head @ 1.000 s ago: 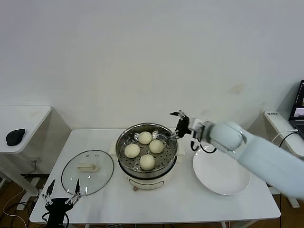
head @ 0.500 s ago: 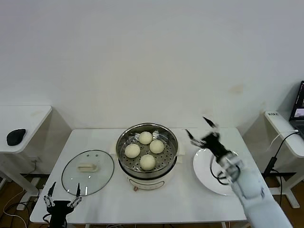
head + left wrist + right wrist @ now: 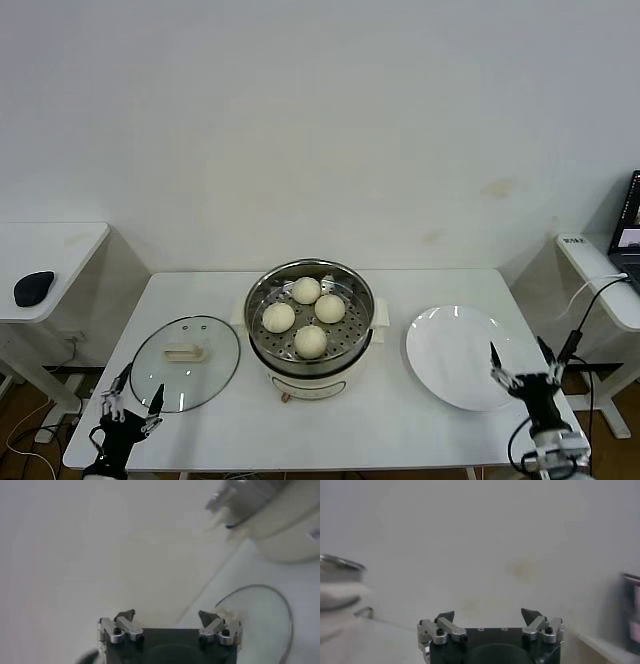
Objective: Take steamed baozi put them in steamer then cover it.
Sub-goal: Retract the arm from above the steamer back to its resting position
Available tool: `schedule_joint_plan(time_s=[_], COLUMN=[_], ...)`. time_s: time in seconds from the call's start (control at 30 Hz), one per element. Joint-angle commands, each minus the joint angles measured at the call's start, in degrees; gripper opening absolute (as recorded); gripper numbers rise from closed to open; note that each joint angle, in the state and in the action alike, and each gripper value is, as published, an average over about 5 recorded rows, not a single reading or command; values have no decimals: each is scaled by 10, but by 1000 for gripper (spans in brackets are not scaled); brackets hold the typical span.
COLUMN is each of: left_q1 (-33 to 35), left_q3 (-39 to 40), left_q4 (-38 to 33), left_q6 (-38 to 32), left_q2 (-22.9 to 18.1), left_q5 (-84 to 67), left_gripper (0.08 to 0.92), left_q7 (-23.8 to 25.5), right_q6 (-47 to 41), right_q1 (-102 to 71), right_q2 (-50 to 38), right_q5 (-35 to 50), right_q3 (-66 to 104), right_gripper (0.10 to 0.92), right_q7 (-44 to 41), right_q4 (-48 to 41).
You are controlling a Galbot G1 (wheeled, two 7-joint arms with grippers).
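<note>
The steamer (image 3: pixel 258 300) stands mid-table, uncovered, with several cream-white baozi (image 3: pixel 306 290) on its perforated tray. The cover (image 3: pixel 215 350), a glass lid with a cream handle, lies flat on the table to the steamer's left. At the front left table edge my left gripper (image 3: pixel 138 385) is open and empty just in front of the cover; the left wrist view shows it (image 3: pixel 166 615) with the cover's rim (image 3: pixel 280 600) beyond. My right gripper (image 3: pixel 516 346) is open and empty at the front right, by the near edge of a white plate; it (image 3: pixel 489 614) faces the wall.
A bare white plate (image 3: pixel 460 355) lies to the right of the steamer. A side table with a black mouse (image 3: pixel 32 288) stands at far left. Another table with a laptop (image 3: pixel 630 225) and cables stands at far right.
My right arm has drawn back from the steamer's right rim, passed over the plate and dropped to the front right table edge. My left gripper has shifted slightly towards the cover.
</note>
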Motion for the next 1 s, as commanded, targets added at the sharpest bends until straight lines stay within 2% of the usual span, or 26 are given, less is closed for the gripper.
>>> schedule_joint_plan(time_s=[0.03,0.5,0.77,1.0], left_q1=[-112,-272,-317,-329], left_q3=[44,120,148,153], left_q4=[130,254,323,321], left_q6=[-20,-20,-18,-14], left_q2=[53,87,91,91], left_q5=[231,217,215,211], left_gripper=[823,823,823,823], left_q7=[-1,7,7,10], right_q6=[34,53,54,58], right_q1=[-65,-87,-96,-96], right_q2=[55,108,117,114], right_q5=[-28,-47,-48,-48], right_q3=[51,78,98,108], right_gripper=[823,823,823,823], right_q7=[7,8,8,8], right_q4=[-14,-5,7,-2])
